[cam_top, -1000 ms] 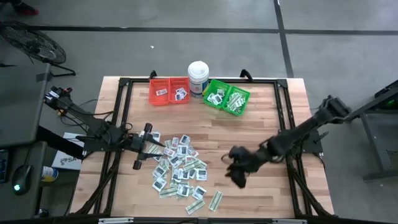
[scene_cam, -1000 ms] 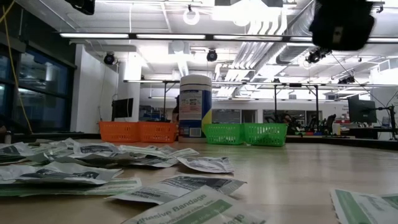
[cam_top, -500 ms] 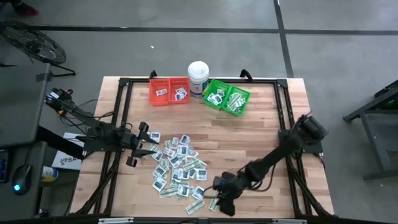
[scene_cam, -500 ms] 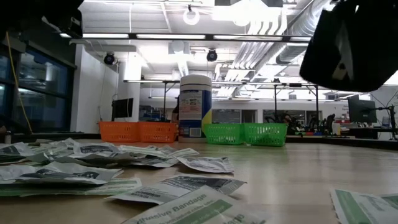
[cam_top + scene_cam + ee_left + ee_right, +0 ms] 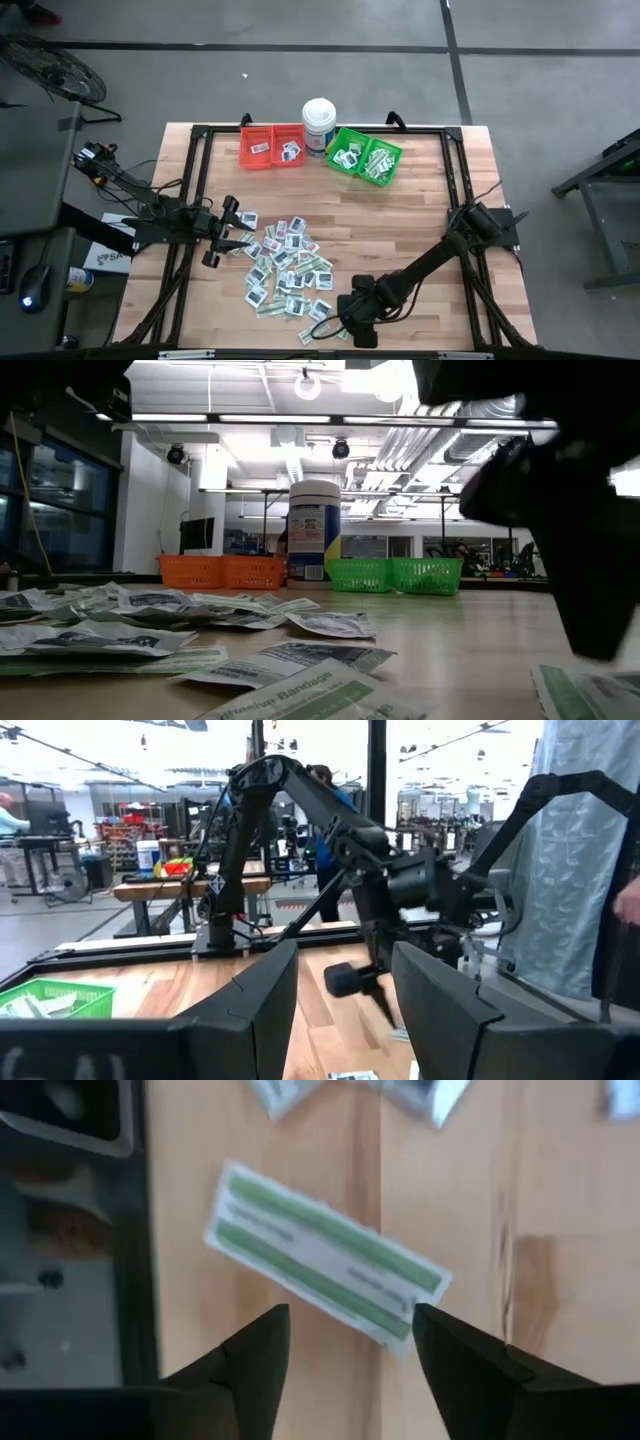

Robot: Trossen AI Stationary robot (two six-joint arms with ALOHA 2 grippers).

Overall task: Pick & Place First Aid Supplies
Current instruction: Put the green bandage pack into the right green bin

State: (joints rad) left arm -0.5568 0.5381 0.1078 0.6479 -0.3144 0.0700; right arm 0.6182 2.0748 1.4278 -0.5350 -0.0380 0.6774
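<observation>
The left gripper (image 5: 222,243) has drawn back slightly to the left and turned a little in the last second, and now hangs still at the left edge of the scattered first aid supplies (image 5: 285,268) on the table (image 5: 420,215); its jaws stand apart with nothing between them in the left wrist view, and it seems to be waiting. The pile itself lies mid-table, square white packets mixed with longer green-and-white strips, with a few already in the red bin (image 5: 271,146) and more in the green bin (image 5: 365,157) at the far edge, either side of the white tub (image 5: 318,123). The bigger change is on the right: the right gripper (image 5: 352,322) has swept from mid-table, right of the pile, down to the near edge, and now sits low over the stray green-and-white strip (image 5: 325,1267) lying apart from the heap. Its jaws have spread wider in that time and are open, straddling the strip in the right wrist view without yet closing on it. I judge this to be the approach to a pick, the strip most likely bound for the green bin. As for writing, the nearest packet (image 5: 300,702) in the low view reads "Adhesive Bandage", partly cut off; the tub's label and the strip's print are too blurred to read.
</observation>
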